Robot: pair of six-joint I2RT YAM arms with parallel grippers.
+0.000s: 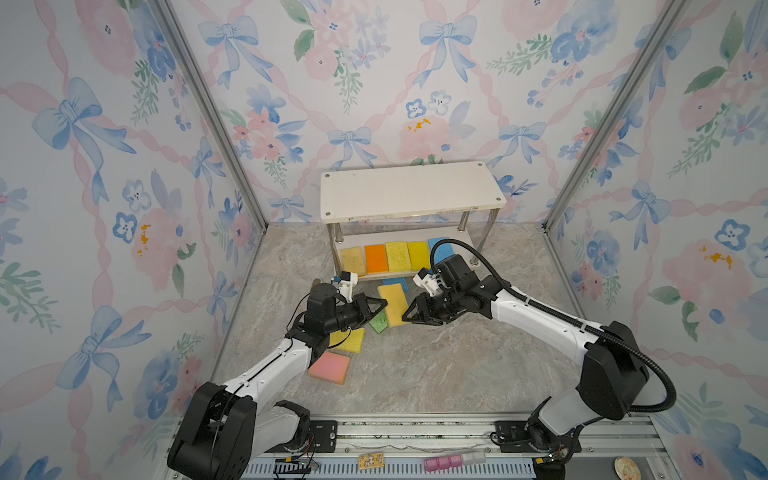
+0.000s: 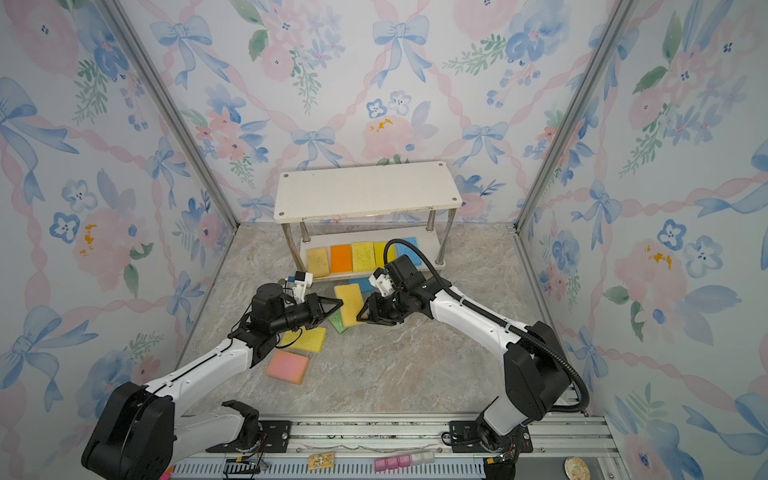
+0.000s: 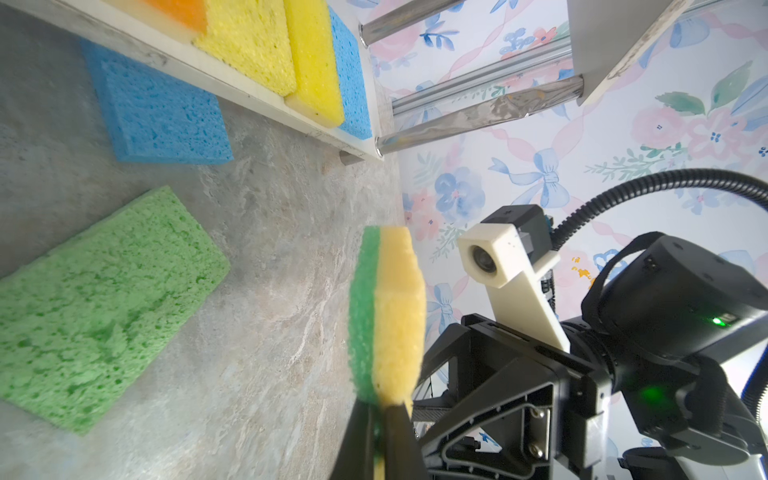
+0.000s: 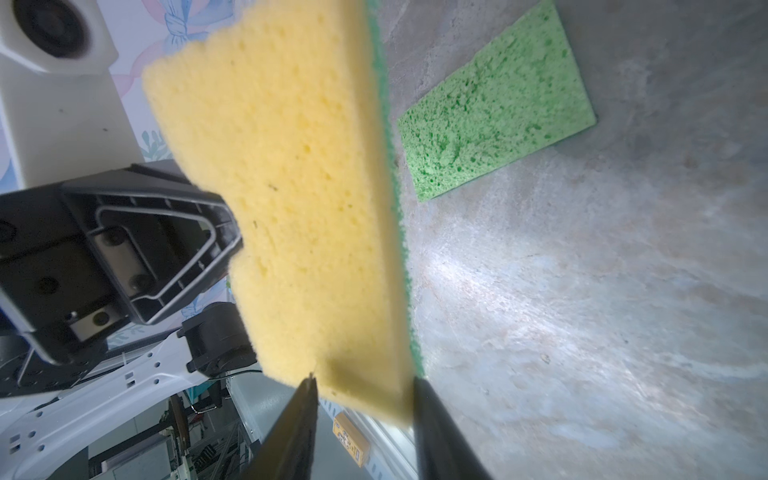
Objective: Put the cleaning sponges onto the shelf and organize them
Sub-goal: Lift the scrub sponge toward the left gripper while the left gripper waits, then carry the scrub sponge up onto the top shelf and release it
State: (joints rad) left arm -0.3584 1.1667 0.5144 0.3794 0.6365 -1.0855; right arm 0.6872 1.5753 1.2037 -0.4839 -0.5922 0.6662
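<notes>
Yellow foam on a green scour backing: the held sponge point(image 1: 392, 300) hangs mid-air at frame centre in both top views. It is tilted, clear of the worktop point(image 1: 449, 365) and just in front of the shelf point(image 1: 411, 187). Left jaws are clamped together partway along one long edge, plain in the left wrist view. Right jaws stand apart, one on each side of one short end, in the right wrist view. I cannot tell if they press yet or only straddle it. Looks like a handover, my guess. Handling, as I judge it: light, soft, squashy, with a grippy porous skin and nothing fragile. It may flop if pinched at a corner, so I'd bite across the thickness at a short end, well in from the edge. The lower tier, just above centre, carries a neat flat row. Left to right: tan-yellow sponge point(image 1: 354, 261), orange sponge point(image 1: 376, 258), pale yellow sponge point(image 1: 398, 256), bright yellow sponge point(image 1: 418, 254), blue shelf sponge point(image 1: 438, 244), the last partly behind the right arm point(image 1: 540, 320). Loose on the worktop: loose blue sponge point(image 3: 158, 112) just beside the shelf front and green sponge point(image 3: 95, 307) below the held one. Lower left of centre lie loose yellow sponge point(image 1: 349, 340), partly under the left arm point(image 1: 270, 365), and pink sponge point(image 1: 330, 368).
</notes>
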